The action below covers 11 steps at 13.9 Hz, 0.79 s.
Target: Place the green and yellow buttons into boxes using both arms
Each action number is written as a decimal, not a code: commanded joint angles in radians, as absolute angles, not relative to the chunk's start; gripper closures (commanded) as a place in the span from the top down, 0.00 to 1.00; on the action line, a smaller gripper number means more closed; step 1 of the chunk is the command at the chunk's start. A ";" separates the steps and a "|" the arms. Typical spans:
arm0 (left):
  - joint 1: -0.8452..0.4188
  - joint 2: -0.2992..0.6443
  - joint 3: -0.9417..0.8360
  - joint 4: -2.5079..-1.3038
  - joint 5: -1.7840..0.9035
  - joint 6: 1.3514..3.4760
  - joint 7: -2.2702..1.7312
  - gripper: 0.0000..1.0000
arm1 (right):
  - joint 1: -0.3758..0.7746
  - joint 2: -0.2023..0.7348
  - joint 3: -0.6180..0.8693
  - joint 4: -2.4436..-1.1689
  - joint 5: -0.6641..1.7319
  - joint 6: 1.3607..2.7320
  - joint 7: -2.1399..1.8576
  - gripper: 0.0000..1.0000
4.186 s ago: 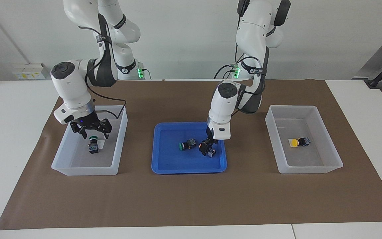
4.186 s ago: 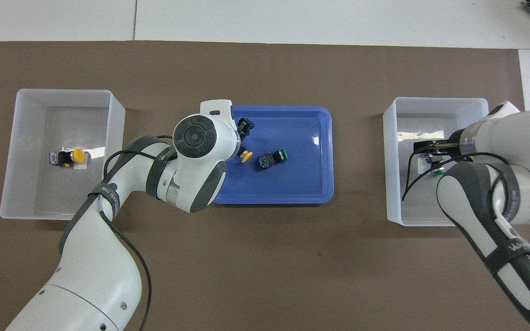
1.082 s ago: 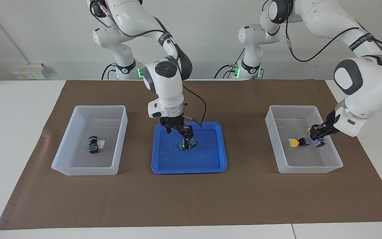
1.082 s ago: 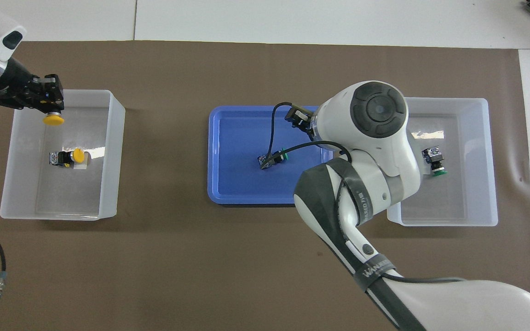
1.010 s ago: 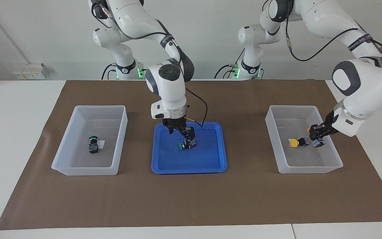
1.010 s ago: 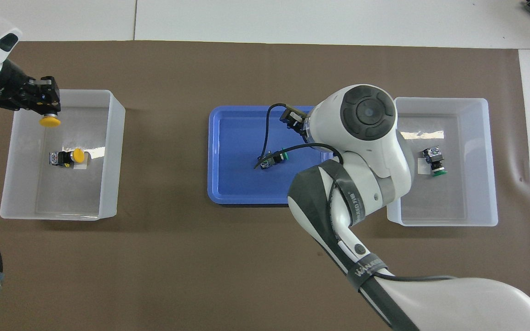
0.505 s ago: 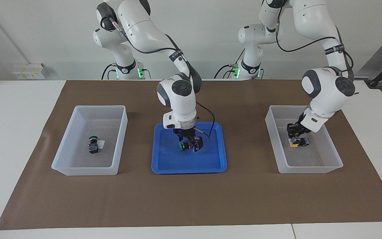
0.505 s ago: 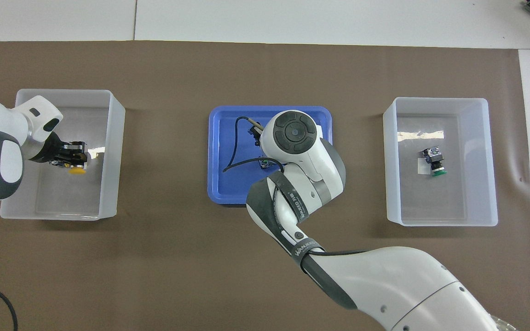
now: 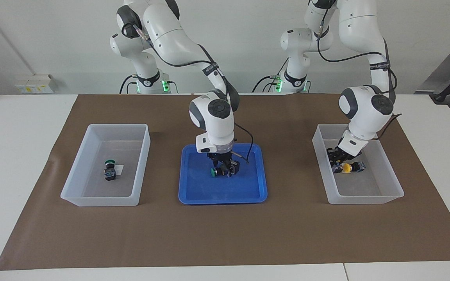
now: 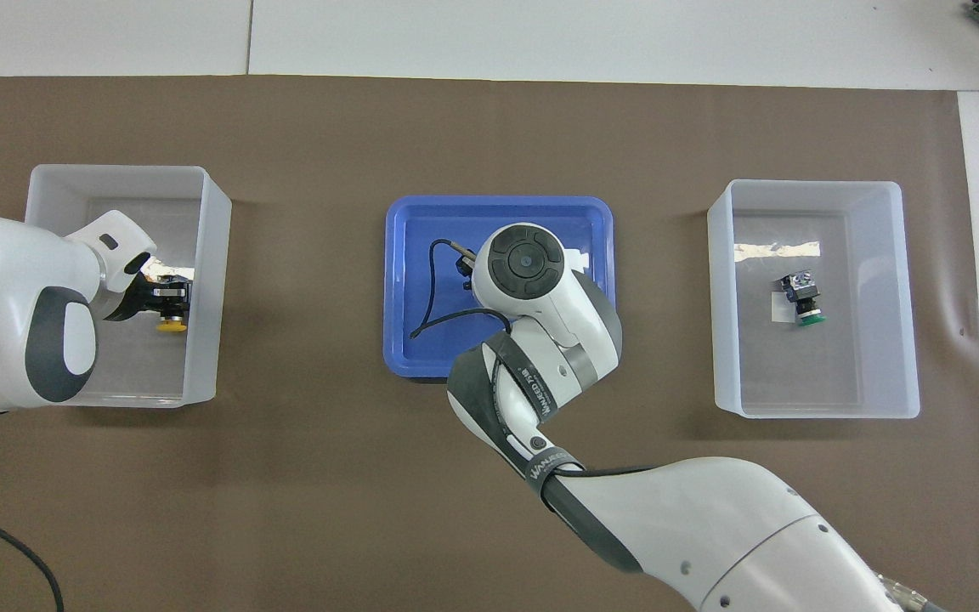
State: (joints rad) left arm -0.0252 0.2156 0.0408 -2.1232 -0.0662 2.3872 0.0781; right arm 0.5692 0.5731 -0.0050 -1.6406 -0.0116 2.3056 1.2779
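Note:
My right gripper (image 9: 225,168) is low in the blue tray (image 9: 193,189), open, its fingers on either side of the body of a green button (image 9: 213,171). The overhead view hides this button under the arm. A second green button (image 9: 109,171) lies in the box (image 9: 117,125) at the right arm's end. My left gripper (image 9: 336,159) is down inside the other box (image 9: 344,125), shut on a yellow button (image 10: 171,325). It is beside the second yellow button (image 9: 350,167), which lies on the box floor.
A brown mat (image 9: 225,234) covers the table under the tray and both boxes. The right arm's cable (image 10: 430,289) loops over the tray. White table (image 9: 14,156) lies beyond the mat at both ends.
The left gripper carried the yellow button over the box's rim and down inside, beside the other yellow button. The right gripper came from the green box to the tray and lowered over the green button.

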 commanded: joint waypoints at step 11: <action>-0.023 0.287 0.046 -1.838 -0.066 2.139 0.091 0.85 | 0.298 0.191 -0.005 -1.658 0.015 1.869 0.670 0.00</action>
